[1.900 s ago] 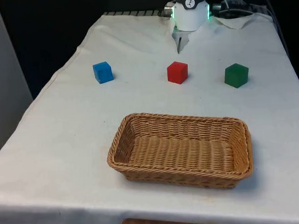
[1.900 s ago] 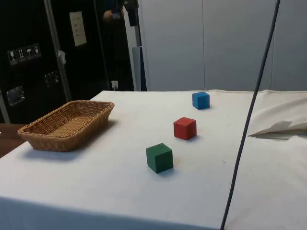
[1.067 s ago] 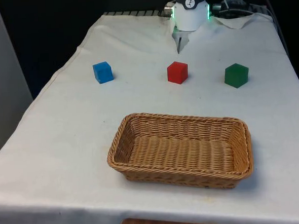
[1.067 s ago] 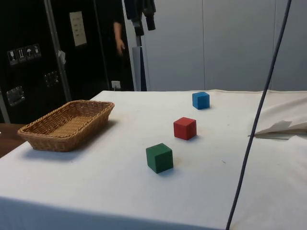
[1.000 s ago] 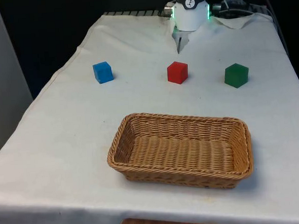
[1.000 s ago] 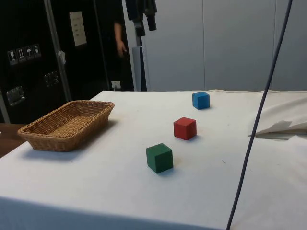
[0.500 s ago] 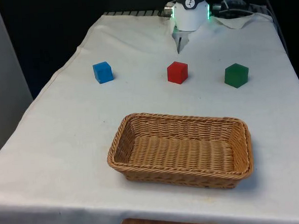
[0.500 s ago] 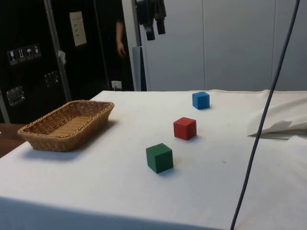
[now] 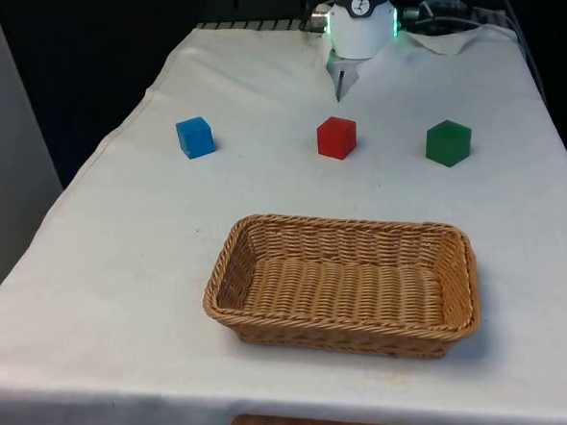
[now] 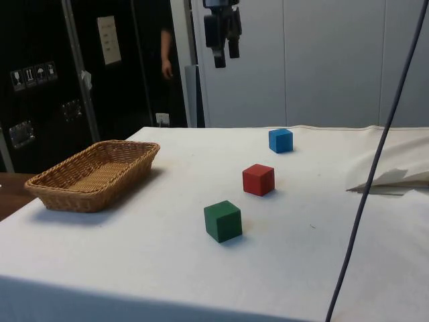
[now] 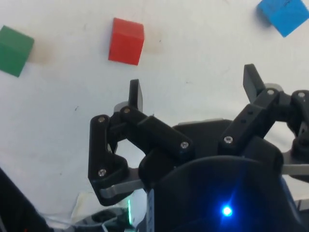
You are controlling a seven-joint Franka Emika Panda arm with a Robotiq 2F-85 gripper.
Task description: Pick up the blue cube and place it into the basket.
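Blue cube (image 10: pixel 281 140) resting on the white cloth (image 10: pixel 167 261) right of centre in the side frame, square faces all alike, so no long axis to line up with; same cube (image 9: pixel 194 137) at left of centre in the front frame and (image 11: pixel 284 15) cut by the upper right corner of the wrist frame. Gripper (image 10: pixel 224 57) hanging high in the upper middle of the side frame, well above the cloth and to the left of the cube there, fingers spread wide with nothing between them; in the wrist frame (image 11: pixel 193 92) the two fingertips (image 11: pixel 135 94) standing well apart over bare cloth, the cube off toward the upper right corner beyond them. Probably the approach step in hand: a sideways shift toward the cube and a long descent called for before any closing, judging by the gap. Red cube (image 10: pixel 258 179) at the middle of the side frame and green cube (image 10: pixel 222 221) below it, both well apart from the blue one, so little risk of a brush on the way down. Basket (image 10: pixel 47 184) at the left edge of the side frame, empty, well apart from all three cubes.
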